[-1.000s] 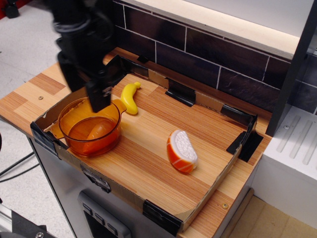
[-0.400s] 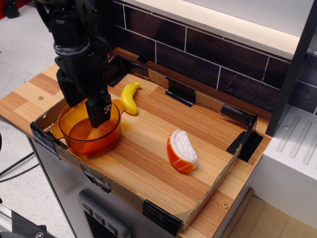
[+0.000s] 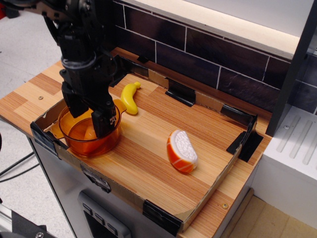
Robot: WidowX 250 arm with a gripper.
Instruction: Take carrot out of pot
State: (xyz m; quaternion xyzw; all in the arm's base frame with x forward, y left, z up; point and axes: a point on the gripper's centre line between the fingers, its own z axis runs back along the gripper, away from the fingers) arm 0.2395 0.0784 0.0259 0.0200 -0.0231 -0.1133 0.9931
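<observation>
The translucent orange pot (image 3: pixel 110 141) stands at the left front corner of the wooden tray. The orange carrot (image 3: pixel 89 133) lies inside it, seen only partly between the fingers and through the pot wall. My black gripper (image 3: pixel 88 117) hangs straight down into the pot, its two fingers spread apart, one near the pot's left side and one (image 3: pixel 102 122) near its right side. The fingers stand on either side of the carrot and are open. Whether they touch the carrot cannot be told.
A yellow banana (image 3: pixel 129 96) lies just behind and right of the pot. An orange-and-white sushi-like toy (image 3: pixel 181 150) lies mid-tray. The tray has low cardboard walls (image 3: pixel 208 190) with black corner clips. A dark tiled wall (image 3: pixel 198 57) runs behind.
My gripper has come down and slightly right, from above the pot's back rim into the pot. The pot, carrot and other toys have not moved.
</observation>
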